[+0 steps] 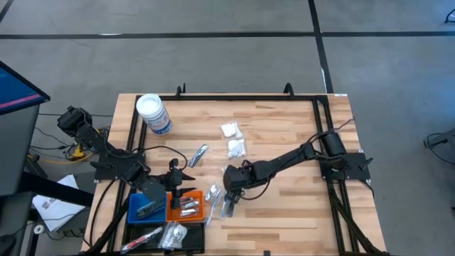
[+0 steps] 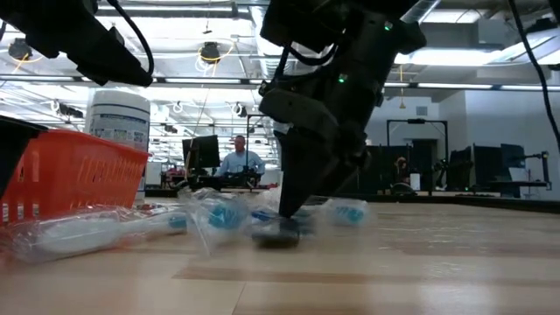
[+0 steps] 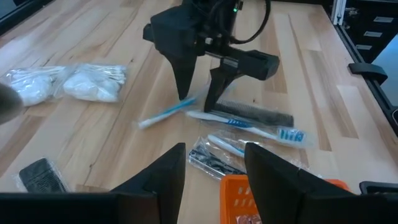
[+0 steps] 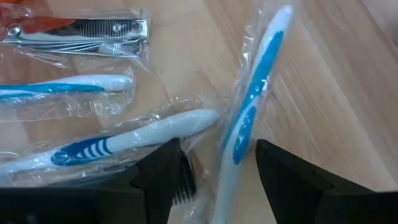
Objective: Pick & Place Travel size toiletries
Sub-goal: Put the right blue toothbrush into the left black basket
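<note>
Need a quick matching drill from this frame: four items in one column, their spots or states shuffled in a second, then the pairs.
Items:
1. white-lidded jar
2. cotton swab packets
3. right end effector
4. nail clipper packet

Places or states:
A. open, fingers straddling a wrapped blue-and-white toothbrush
B. mid-table, two white bundles, no arm near them
C. far-left part of the table, standing alone
D. clear wrap, silver metal, beside the toothbrushes

Pairs: 1-C, 2-B, 3-A, 4-D

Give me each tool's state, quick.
Left tool: open, empty, above the orange tray.
Right tool: open, straddling a wrapped toothbrush, not gripping.
</note>
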